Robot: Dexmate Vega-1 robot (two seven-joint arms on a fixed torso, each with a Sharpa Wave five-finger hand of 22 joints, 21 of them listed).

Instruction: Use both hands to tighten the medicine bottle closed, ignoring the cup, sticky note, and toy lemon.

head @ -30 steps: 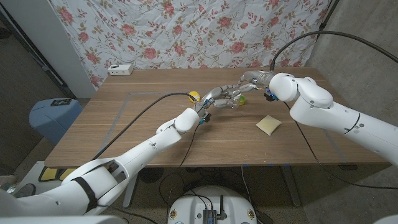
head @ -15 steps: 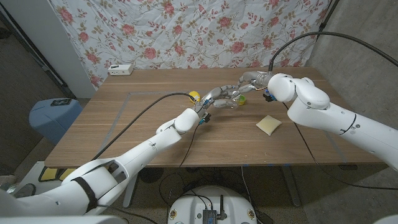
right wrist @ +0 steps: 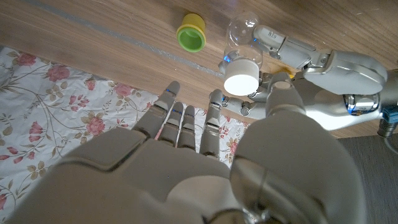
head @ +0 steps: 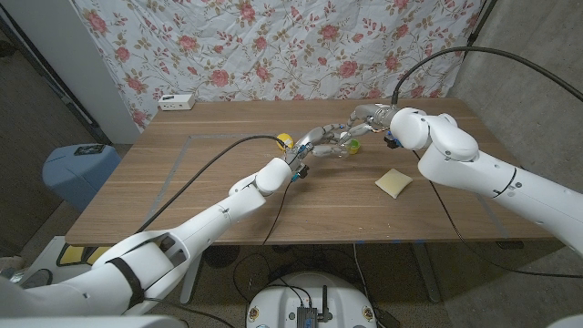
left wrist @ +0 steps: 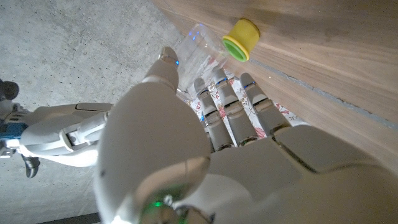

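Note:
The medicine bottle [right wrist: 241, 46] is clear with a white cap [right wrist: 242, 76]. My left hand [head: 321, 144] holds it by the body above the table's middle, and its fingers [right wrist: 292, 53] wrap the far side. In the left wrist view the bottle [left wrist: 200, 45] shows past my left hand [left wrist: 205, 149]. My right hand [head: 369, 116] is at the cap end. Its fingers [right wrist: 214, 109] and thumb are apart, with the cap just beyond their tips, and I cannot make out any touch.
A yellow cup [head: 285, 140] with a green inside lies on its side under my hands. The toy lemon [head: 355, 146] sits left of them. A pale sticky note [head: 393, 182] lies to the right. A white box [head: 177, 101] stands at the table's back left.
My right arm has shifted slightly left toward the bottle. The left hand and bottle have held still.

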